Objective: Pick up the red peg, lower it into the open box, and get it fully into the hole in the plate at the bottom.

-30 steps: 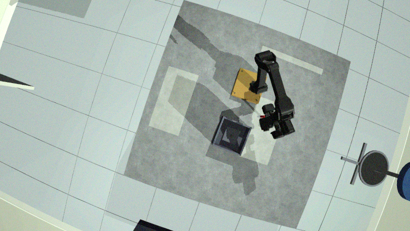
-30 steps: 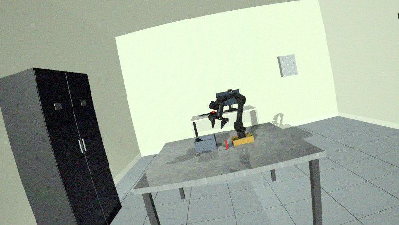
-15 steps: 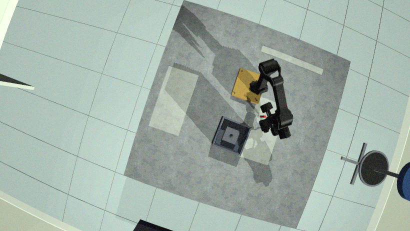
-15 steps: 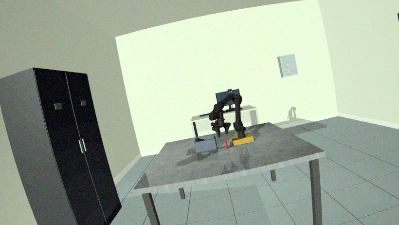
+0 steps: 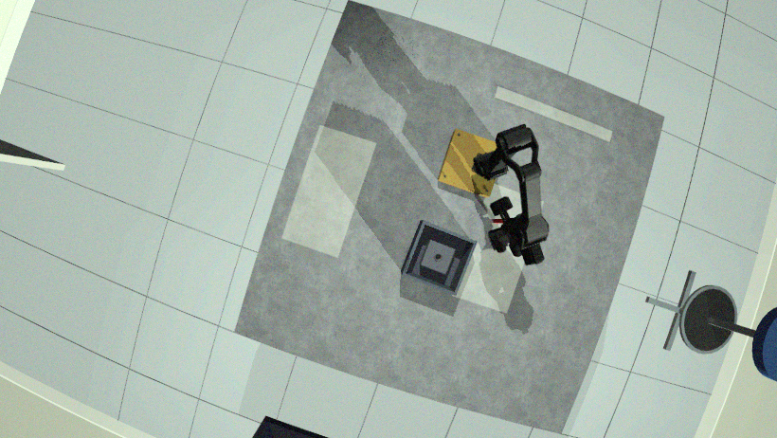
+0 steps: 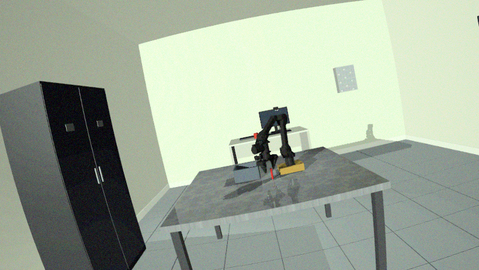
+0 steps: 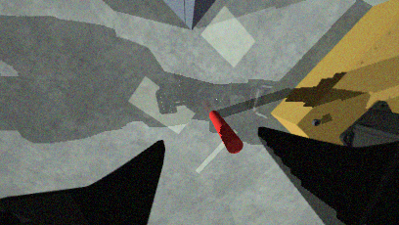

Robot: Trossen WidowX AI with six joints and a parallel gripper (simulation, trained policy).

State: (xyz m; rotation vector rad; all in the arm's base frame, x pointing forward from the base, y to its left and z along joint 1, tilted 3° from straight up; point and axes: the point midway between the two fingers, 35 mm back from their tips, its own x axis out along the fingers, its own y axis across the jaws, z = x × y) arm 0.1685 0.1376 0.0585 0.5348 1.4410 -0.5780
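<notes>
From the top view I count one open square box (image 5: pixel 466 266) (image 6: pixel 246 175), one plate (image 5: pixel 431 262) on its bottom with a single hole, and one red peg (image 5: pixel 497 221) (image 6: pixel 271 173) (image 7: pixel 226 133), partly hidden under the arm (image 5: pixel 533 198) (image 6: pixel 284 134). In the exterior view the peg stands upright on the table (image 6: pixel 335 177), between the box and the one yellow base block (image 6: pixel 291 167) (image 5: pixel 459 157) (image 7: pixel 342 64). My wrist view puts it ahead of the gripper (image 7: pixel 211 134), whose two fingers are spread wide with nothing between them. I'd expect it light, stiff, perhaps slippery, and not fragile; I'd grip the upper shaft squarely, leaving the lower end free for the hole.

The black end effector (image 5: pixel 501 224) (image 6: pixel 268 170) (image 7: pixel 211 138) hangs lower than before, its spread fingers now nearer the slim red cylindrical peg (image 5: pixel 497 221) (image 6: pixel 271 173) (image 7: pixel 226 132).
</notes>
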